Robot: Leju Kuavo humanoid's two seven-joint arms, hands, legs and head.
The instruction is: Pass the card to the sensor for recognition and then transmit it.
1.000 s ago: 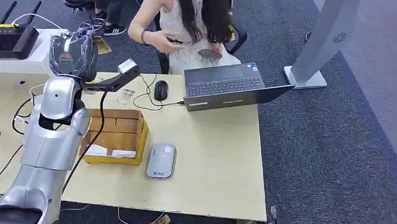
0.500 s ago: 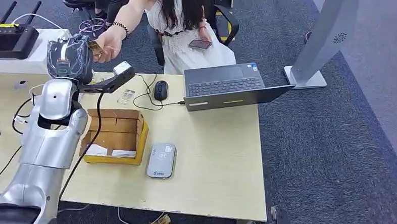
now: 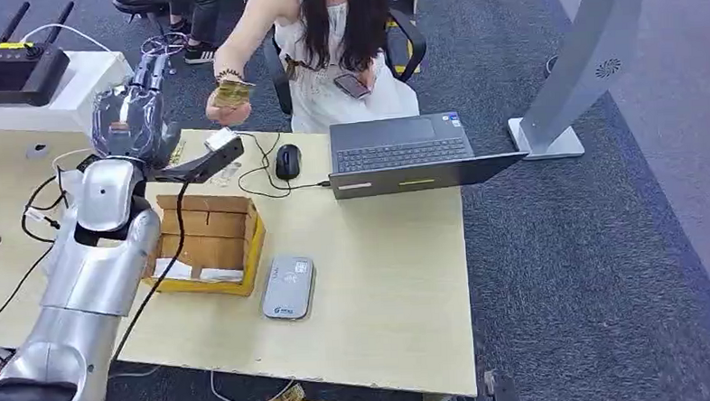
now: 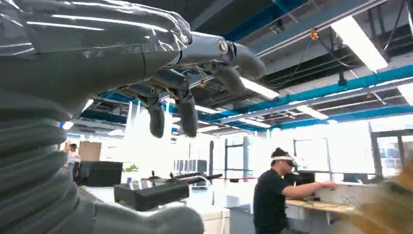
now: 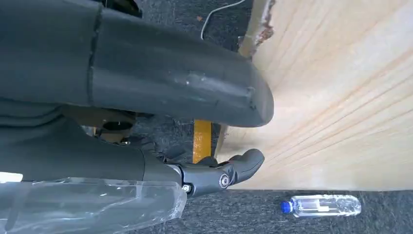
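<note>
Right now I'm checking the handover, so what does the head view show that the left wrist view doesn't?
Head view alone: the seated person's hand holding the yellowish card, apart from the robot, plus the grey card sensor, the brown cardboard box, the open dark laptop and the pale wooden table. Left wrist view alone: ceiling lights and a person in black at a far desk. Both: the left hand, raised, its fingers apart, holding nothing.

Even, bright overhead light in the head view, soft shadows; left wrist view has glaring ceiling strip lights, blown-out windows, and blur at lower right
</note>
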